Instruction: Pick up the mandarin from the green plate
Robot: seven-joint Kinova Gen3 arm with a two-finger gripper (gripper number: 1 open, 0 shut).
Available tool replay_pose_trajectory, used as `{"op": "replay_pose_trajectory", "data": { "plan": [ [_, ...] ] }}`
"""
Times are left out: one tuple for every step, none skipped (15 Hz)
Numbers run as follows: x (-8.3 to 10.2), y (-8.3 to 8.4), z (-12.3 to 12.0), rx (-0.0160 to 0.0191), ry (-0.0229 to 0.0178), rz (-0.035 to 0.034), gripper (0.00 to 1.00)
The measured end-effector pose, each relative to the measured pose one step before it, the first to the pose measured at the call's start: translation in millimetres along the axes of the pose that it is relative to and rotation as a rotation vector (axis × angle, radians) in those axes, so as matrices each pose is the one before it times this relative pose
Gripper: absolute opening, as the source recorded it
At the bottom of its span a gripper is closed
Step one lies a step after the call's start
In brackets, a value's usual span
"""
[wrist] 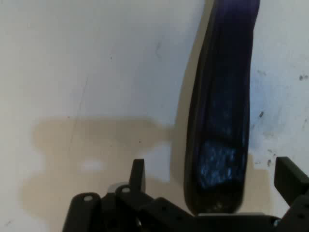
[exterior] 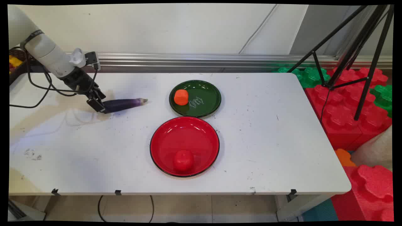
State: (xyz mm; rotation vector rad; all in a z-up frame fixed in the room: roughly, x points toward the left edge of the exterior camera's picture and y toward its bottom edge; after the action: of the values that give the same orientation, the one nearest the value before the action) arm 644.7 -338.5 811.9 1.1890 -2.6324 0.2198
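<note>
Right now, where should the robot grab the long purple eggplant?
Probably across the long purple eggplant's thick, rounded end, coming from the table's left, where the black gripper sits with jaws open on either side of it. It lies flat, so squeezing across its narrow width should hold best.

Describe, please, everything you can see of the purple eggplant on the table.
The eggplant is long, slim and glossy dark purple, with a pale stem tip pointing toward the green plate. It lies flat on the white table, left of both plates. Its blunt end sits between the fingers of the open gripper; the hand view shows gaps on both sides.
</note>
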Motion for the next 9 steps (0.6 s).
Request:
{"op": "replay_pose_trajectory", "data": {
  "plan": [
    [-0.55, -0.15, -0.74, -0.00321, 0.00429, -0.00279, 1.00],
    [-0.55, 0.18, -1.31, -0.00310, 0.00361, -0.00325, 1.00],
    [-0.35, 0.96, -2.27, -0.00409, 0.00303, -0.00222, 1.00],
    [0.01, 1.14, -2.41, -0.00199, 0.00256, -0.00151, 1.00],
    [0.35, 1.50, -3.49, -0.00012, 0.00377, -0.00169, 1.00],
    [0.62, 1.35, -3.69, 0.00142, 0.00403, -0.00137, 1.00],
    [0.33, 0.86, -2.54, 0.00084, 0.00280, -0.00109, 1.00],
    [1.00, 1.29, -4.45, 0.00301, 0.00600, -0.00071, 1.00],
    [0.85, 0.92, -2.94, 0.00180, 0.00441, -0.00044, 1.00]
  ]
}}
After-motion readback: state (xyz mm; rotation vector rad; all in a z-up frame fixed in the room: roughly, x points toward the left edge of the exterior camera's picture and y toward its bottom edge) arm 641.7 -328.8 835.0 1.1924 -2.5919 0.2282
